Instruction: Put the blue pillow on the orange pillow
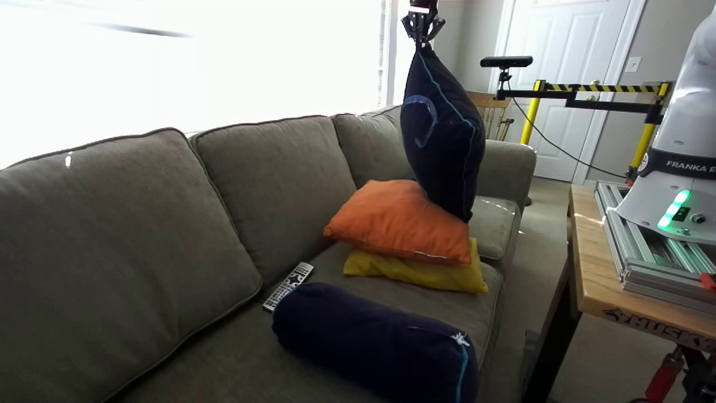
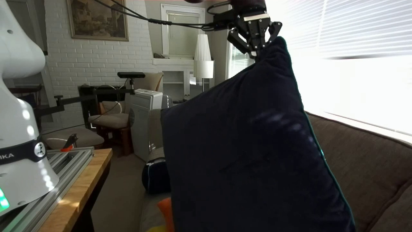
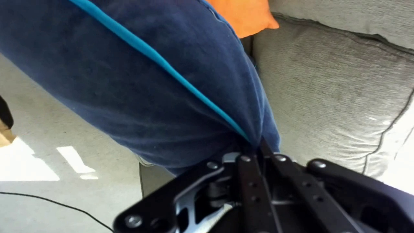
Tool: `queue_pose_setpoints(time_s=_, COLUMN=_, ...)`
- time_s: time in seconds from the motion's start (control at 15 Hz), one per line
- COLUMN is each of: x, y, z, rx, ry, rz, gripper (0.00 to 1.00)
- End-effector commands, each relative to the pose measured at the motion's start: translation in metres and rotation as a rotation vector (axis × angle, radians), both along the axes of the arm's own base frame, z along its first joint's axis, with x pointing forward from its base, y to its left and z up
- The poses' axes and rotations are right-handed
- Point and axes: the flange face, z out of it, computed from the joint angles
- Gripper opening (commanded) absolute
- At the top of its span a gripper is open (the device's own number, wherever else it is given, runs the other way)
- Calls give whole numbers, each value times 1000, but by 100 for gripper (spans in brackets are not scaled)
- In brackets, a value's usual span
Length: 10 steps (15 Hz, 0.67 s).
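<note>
Stretching below the black end effector [image 1: 421,46], the long grey-brown fabric sofa [image 1: 274,168] takes up the most room. Well apart to one side of the end effector, and lower, stands the pale wooden desk [image 1: 588,246], carrying the smooth white robot arm [image 1: 674,129] at its base. Directly beneath the end effector hangs the large, flat, square blue pillow [image 1: 442,162] of dark navy fabric, edged in teal piping. The end effector is narrow: its fingers [image 3: 248,174] pinch the top corner of this pillow, and the cloth gathers into folds there. Farther down below the end effector is the plump, square orange pillow [image 1: 397,224] of bright fabric; in an exterior view the blue pillow's lower end meets its outline, but whether the two touch, I cannot tell. Also below the end effector, well apart from it, lies the dark navy cylindrical fabric bolster [image 1: 380,341] with teal trim. The flatter mustard-yellow fabric pillow [image 1: 414,268] lies under the orange one, well below the end effector. Smallest, and far off from the end effector, the slim silver-grey remote control [image 1: 288,286] rests on the seat just beside the bolster.
</note>
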Motion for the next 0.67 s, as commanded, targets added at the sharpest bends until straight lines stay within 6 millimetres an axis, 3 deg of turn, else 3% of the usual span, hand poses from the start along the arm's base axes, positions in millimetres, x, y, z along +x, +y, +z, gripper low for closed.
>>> queue_pose_setpoints(time_s=0.0, x=41, y=8, z=0, rx=-15, ry=-110, rz=-58, gripper=2)
queue_pose_setpoints(time_s=0.6, x=108, y=59, z=-35, rx=-58, ry=-185, rz=-63, gripper=2)
